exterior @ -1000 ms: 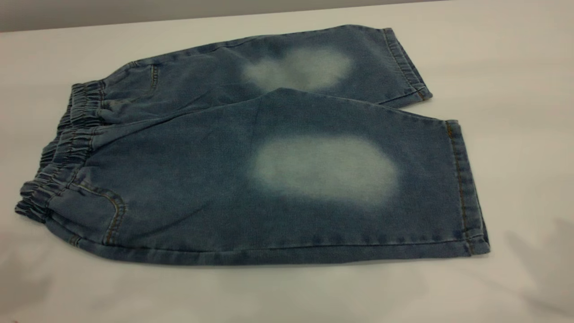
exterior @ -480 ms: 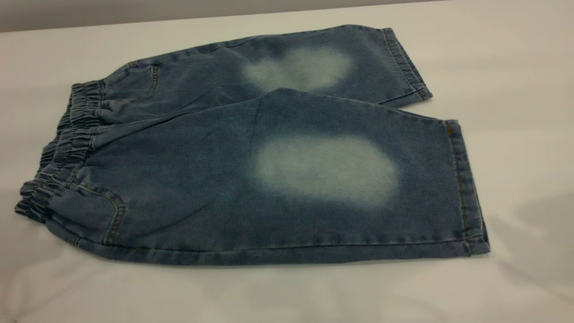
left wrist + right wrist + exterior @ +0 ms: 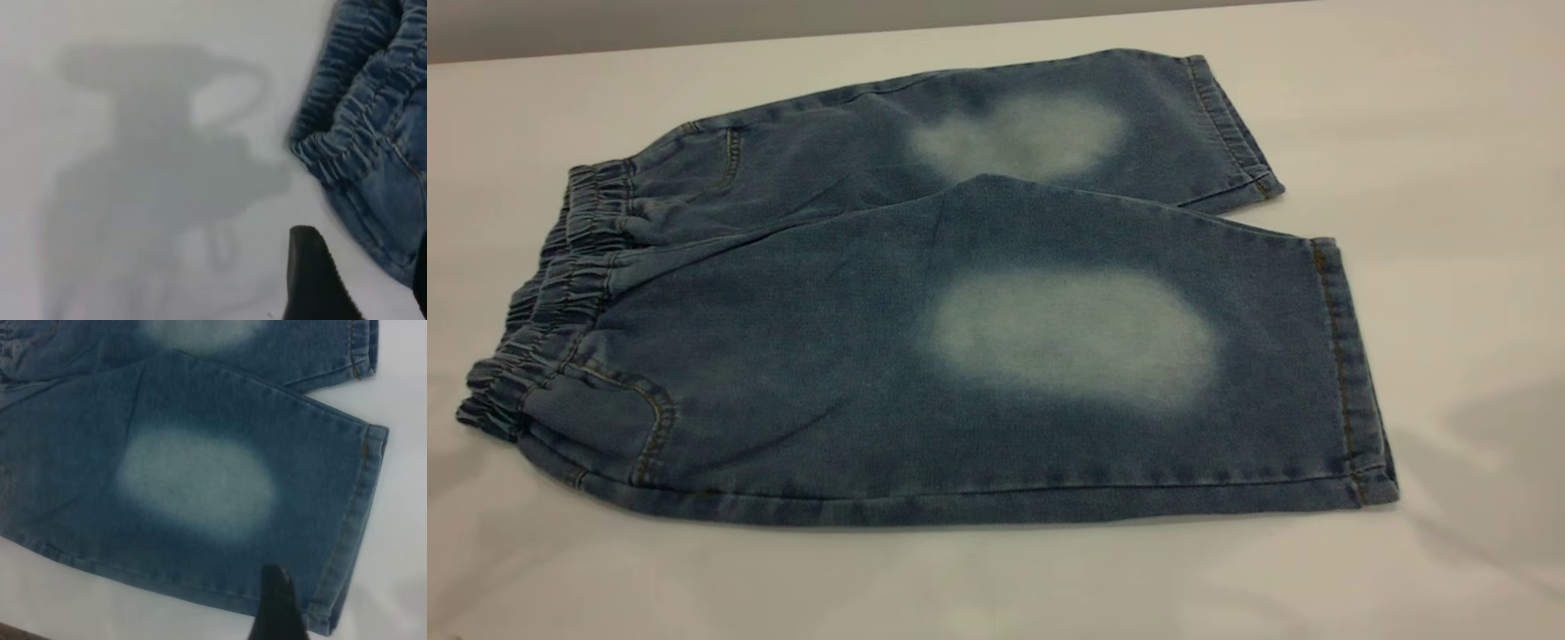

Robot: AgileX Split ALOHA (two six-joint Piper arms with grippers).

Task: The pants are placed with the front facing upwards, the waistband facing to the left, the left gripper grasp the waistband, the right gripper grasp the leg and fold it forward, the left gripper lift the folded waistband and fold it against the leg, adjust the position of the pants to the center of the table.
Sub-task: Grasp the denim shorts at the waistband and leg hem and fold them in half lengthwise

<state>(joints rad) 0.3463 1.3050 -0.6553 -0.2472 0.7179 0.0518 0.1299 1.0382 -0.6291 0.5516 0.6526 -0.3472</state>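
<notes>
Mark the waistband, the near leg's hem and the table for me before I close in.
waistband (image 3: 560, 293), exterior view, gathered elastic at the pants' left end.
near leg's hem (image 3: 1347, 373), exterior view, stitched band at the right end.
table (image 3: 1476, 133), exterior view, bare top right of the pants.

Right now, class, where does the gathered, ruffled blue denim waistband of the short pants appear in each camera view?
Exterior view: gathered blue denim waistband at the left end of the pants, on the white table.
Left wrist view: waistband near the picture's right edge.
Right wrist view: not clearly in it; only legs show.
Shared landmark: the stitched pocket seam beside the waistband.
</notes>
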